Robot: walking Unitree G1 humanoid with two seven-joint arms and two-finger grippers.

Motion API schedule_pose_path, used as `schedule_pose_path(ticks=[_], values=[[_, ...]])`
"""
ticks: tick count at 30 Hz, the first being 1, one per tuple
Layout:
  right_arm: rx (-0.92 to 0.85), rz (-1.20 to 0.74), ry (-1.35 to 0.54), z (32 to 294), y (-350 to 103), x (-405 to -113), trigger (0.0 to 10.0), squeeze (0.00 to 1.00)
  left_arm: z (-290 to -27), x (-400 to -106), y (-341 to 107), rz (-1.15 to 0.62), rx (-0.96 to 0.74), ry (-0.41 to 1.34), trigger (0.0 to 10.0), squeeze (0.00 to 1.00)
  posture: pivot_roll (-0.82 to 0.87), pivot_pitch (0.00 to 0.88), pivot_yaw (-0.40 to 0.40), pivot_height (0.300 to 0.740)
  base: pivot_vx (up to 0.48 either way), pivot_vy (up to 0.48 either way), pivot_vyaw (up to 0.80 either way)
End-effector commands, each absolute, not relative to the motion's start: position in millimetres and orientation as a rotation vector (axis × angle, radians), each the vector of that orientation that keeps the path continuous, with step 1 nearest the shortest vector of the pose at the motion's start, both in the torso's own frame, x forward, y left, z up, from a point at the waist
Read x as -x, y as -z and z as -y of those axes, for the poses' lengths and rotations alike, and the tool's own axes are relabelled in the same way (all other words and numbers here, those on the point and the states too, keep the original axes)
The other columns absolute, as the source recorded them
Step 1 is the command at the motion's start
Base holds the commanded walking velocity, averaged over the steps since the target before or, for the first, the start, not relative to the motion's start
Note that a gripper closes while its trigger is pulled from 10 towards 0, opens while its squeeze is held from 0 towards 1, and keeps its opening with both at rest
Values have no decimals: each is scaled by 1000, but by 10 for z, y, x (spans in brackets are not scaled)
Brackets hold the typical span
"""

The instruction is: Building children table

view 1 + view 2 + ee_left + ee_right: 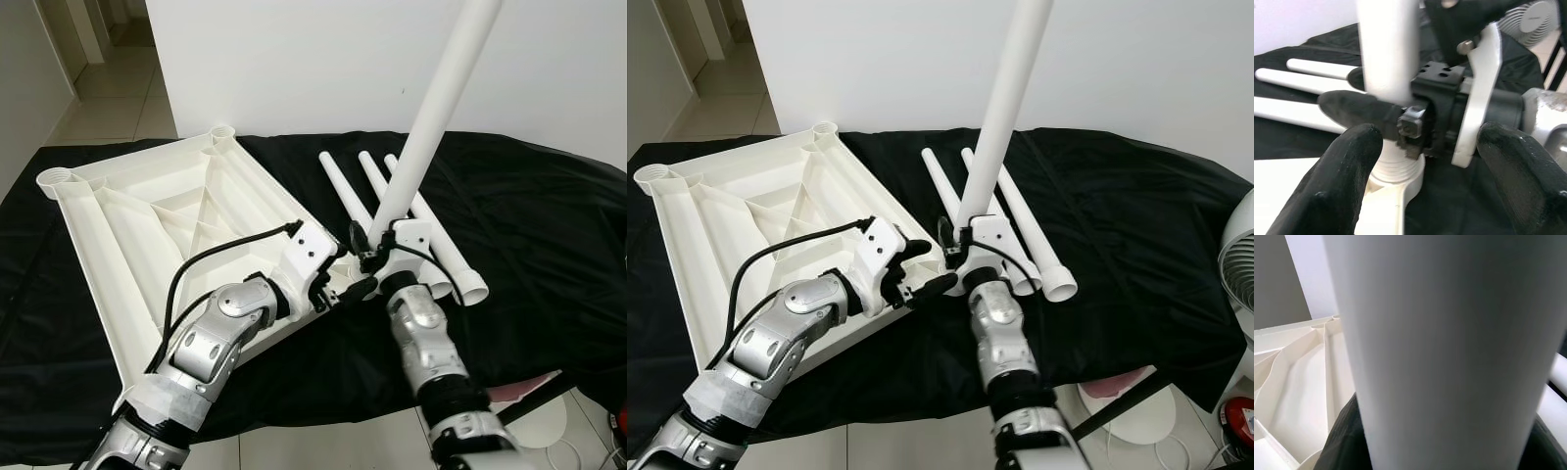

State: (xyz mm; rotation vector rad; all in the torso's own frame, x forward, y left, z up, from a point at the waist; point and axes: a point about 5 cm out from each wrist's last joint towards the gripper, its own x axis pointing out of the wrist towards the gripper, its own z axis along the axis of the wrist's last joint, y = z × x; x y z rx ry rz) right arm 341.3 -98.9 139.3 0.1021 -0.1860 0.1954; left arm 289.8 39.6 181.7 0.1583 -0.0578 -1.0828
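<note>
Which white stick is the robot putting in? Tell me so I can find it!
Find the black cloth with the upside-down white tabletop. At its near corner, the right gripper holds one table leg. It stands nearly upright; the three spare legs lie flat.

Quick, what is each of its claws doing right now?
Left gripper: open, fingers spread beside the base of the upright leg, holding nothing.
Right gripper: closed on the upright leg, standing at the tabletop's corner.

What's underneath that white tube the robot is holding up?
The table leg, in the right pincer, stands in a corner socket of the upturned tabletop. The pincers hide the joint's far side.
</note>
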Motion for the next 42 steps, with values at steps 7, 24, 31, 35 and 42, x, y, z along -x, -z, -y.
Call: schedule_pose_path(ticks=[7, 24, 31, 35, 42], values=[[-203, 25, -5, 852, -1011, -3239, 10000, 0, -383, -2881, -1814, 63, -166, 1097, 10000, 0, 33, 4, 14, 740, 0, 0, 0], [-253, 103, 11, 838, -1113, -3191, 10000, 0, -366, -2854, -1790, 56, -163, 1111, 10000, 0, 31, 0, 9, 740, 0, 0, 0], [-211, 152, -1, 898, -1174, -3201, 10000, 361, -356, -2848, -1785, 55, -161, 1115, 10000, 0, 27, 0, 8, 740, 0, 0, 0], [-201, 191, -11, 982, -1229, -3221, 10000, 1000, -349, -2847, -1785, 54, -159, 1117, 10000, 0, 24, 0, 8, 740, 0, 0, 0], [-152, 250, -49, 1163, -1341, -3279, 10000, 1000, -330, -2829, -1772, 50, -157, 1125, 10000, 0, 23, 2, 7, 740, 0, 0, 0]])
